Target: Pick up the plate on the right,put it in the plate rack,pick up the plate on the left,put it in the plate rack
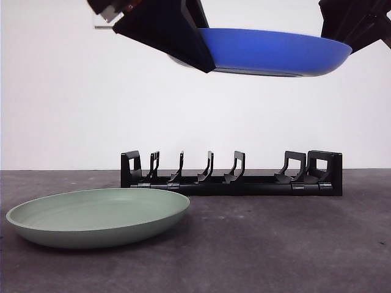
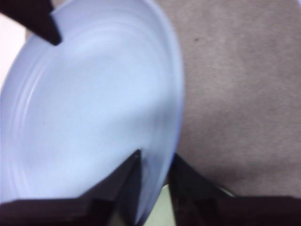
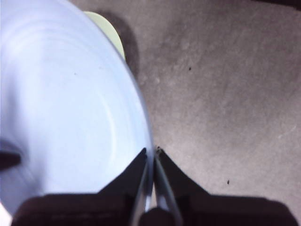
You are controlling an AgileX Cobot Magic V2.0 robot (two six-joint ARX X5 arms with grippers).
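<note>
A blue plate [image 1: 275,52] hangs level, high above the table and over the plate rack [image 1: 232,177], a long low black rack with upright curved prongs. My right gripper [image 3: 151,151] is shut tight on the plate's rim [image 3: 75,103]; in the front view it comes in at the top right [image 1: 343,41]. My left gripper [image 2: 156,156] straddles the opposite rim [image 2: 94,103] with its jaws apart and a gap showing beside the rim; in the front view it is the big dark shape at upper left [image 1: 201,58]. A green plate [image 1: 98,215] lies flat on the table at front left, below the left gripper.
The dark grey table [image 1: 293,244] stretches in front of and to the right of the rack. A plain white wall stands behind. The rack's slots hold nothing.
</note>
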